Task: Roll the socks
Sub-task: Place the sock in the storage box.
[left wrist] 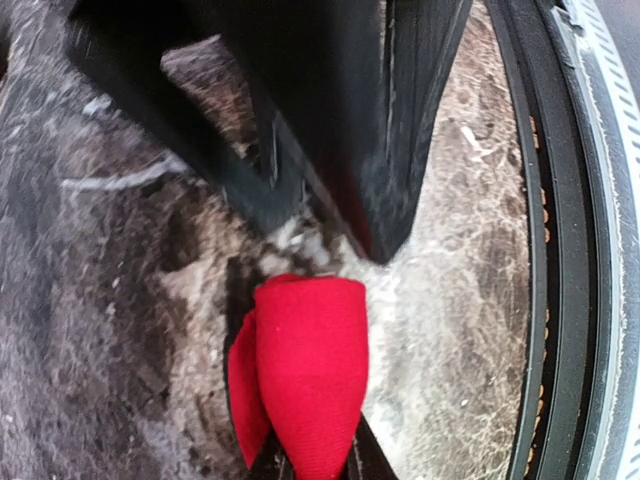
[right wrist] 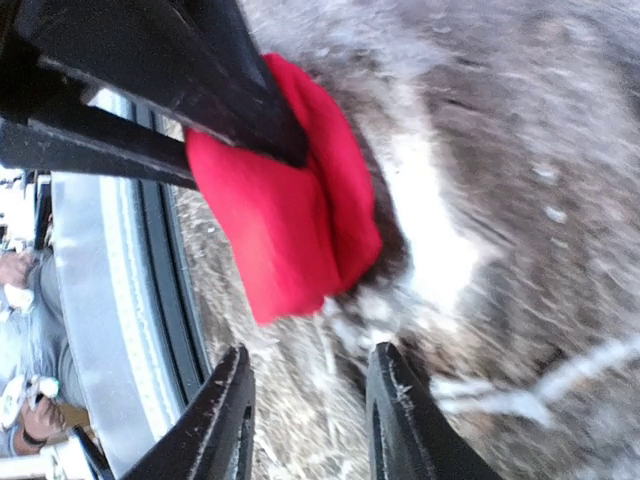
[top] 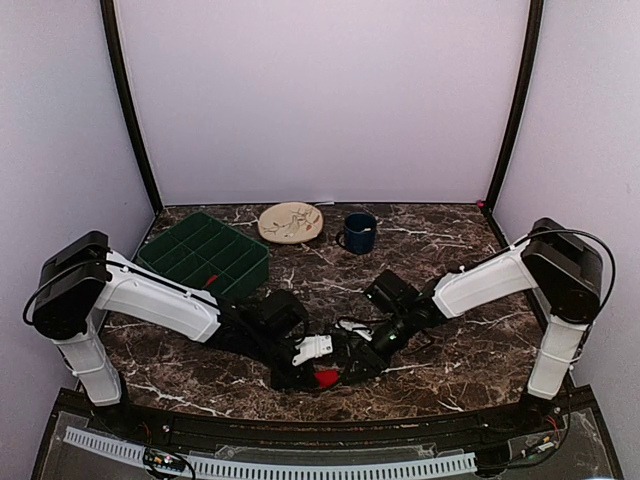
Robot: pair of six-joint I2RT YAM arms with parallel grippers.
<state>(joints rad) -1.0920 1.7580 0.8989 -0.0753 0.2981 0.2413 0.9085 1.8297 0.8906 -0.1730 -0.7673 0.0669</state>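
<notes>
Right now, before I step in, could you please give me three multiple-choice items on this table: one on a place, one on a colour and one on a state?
1. Seen from above, where does the mug stand?
A) at the table's near edge
B) just right of the plate
C) on the plate

2. What colour is the tray with compartments?
A) green
B) yellow
C) white

3. How is the right claw?
A) shut on the mug
B) open and empty
C) out of view

Answers:
1 B, the mug stands beside the plate, apart from it.
2 A, its walls and dividers are dark green.
3 B, its fingers stand apart with nothing between them, and the red socks lie beyond their tips.
</notes>
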